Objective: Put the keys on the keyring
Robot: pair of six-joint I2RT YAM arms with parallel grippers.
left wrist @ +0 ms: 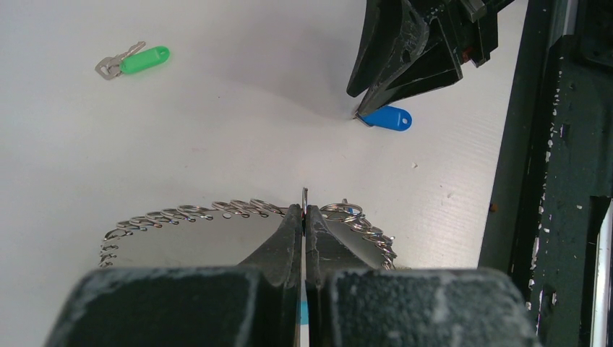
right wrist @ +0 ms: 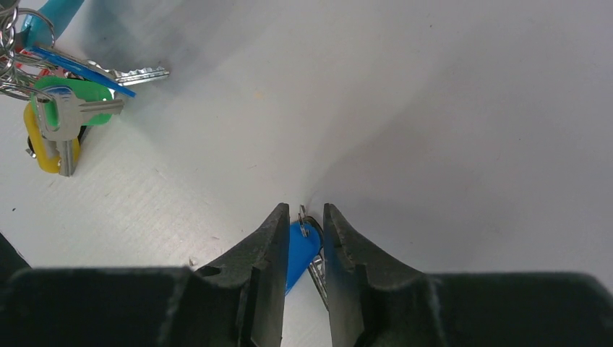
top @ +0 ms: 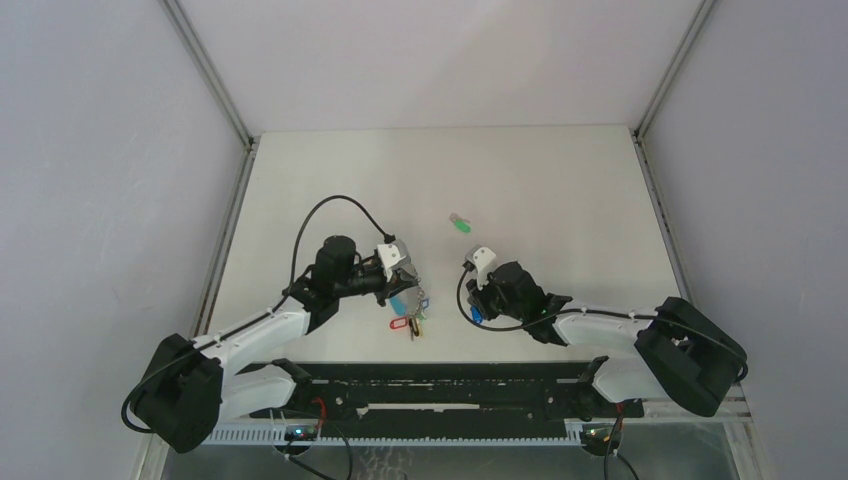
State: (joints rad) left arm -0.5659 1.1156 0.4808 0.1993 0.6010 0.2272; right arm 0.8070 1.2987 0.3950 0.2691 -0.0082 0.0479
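My left gripper (left wrist: 304,213) is shut on the thin wire of the keyring (left wrist: 304,194), whose row of small split rings (left wrist: 217,211) fans out on both sides of the jaws. From above, the keyring (top: 410,308) hangs below that gripper (top: 405,283) with its coloured tags. The right wrist view shows its turquoise sleeve (right wrist: 50,18) with a green tag (right wrist: 76,94) and a yellow tag (right wrist: 40,148). My right gripper (right wrist: 306,215) is down on the table, its jaws closing around the blue key (right wrist: 298,249). A green key (top: 460,224) lies loose farther back.
The black rail (top: 430,385) at the table's near edge runs just behind both arms and fills the right side of the left wrist view as a dark frame (left wrist: 556,181). Grey enclosure walls bound the white table (top: 560,180) on the left, right and back.
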